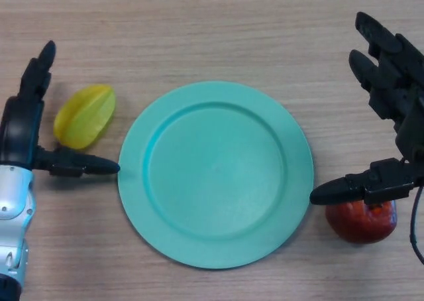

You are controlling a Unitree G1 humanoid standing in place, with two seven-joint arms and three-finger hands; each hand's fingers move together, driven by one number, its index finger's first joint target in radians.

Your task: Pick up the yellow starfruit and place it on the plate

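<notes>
Left hand [20,138]: you see it at the left edge of the frame, lowest and farther from the lens than the right hand; fingers straight and pointing toward the top of the frame, thumb stretched out sideways toward the plate. It has hold of nothing.
Yellow starfruit [85,115]: you find it at centre left, lying on the table in the space between the left hand's fingers and thumb, just beside the plate's left rim and not on it. You cannot confirm any contact with the hand.
Plate [199,244]: teal, round, at the centre of the frame, flat on the table, nothing on it. The left thumb tip reaches its left rim.
Right hand [397,89]: you see it at the right edge; fingers extended toward the upper left, thumb reaching to the plate's right rim. It grips nothing.
Red fruit [361,223]: lower right, partly under the right thumb, just beside the plate.
Table [212,29]: light wood grain.
</notes>
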